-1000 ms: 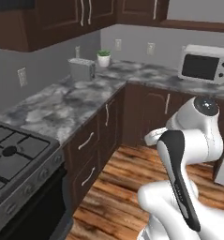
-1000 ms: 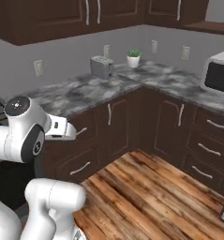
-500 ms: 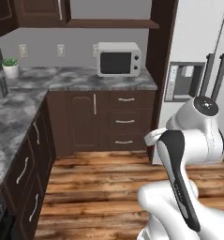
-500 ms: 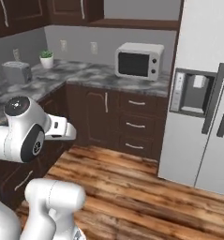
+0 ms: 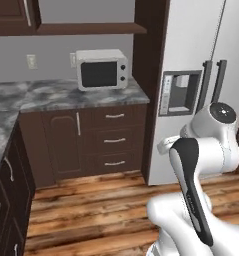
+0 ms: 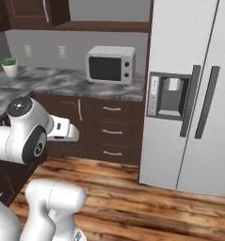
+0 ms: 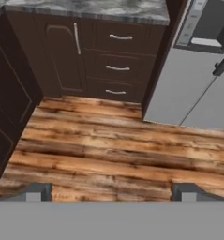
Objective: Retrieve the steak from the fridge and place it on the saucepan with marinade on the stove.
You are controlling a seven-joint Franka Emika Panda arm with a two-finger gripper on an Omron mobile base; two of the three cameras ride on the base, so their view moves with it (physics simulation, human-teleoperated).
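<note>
End effector wide open, empty, aimed down at the wood floor.
Fingertips sit far apart at the bottom of the hand view, nothing between them. Fridge at right of the right base view, both doors shut, dark handles side by side, dispenser in the left door. Left of it, counter with microwave; drawers below.

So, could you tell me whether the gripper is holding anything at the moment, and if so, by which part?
Nothing is held: the gripper is open, with bare wood floor between its fingertips.
</note>
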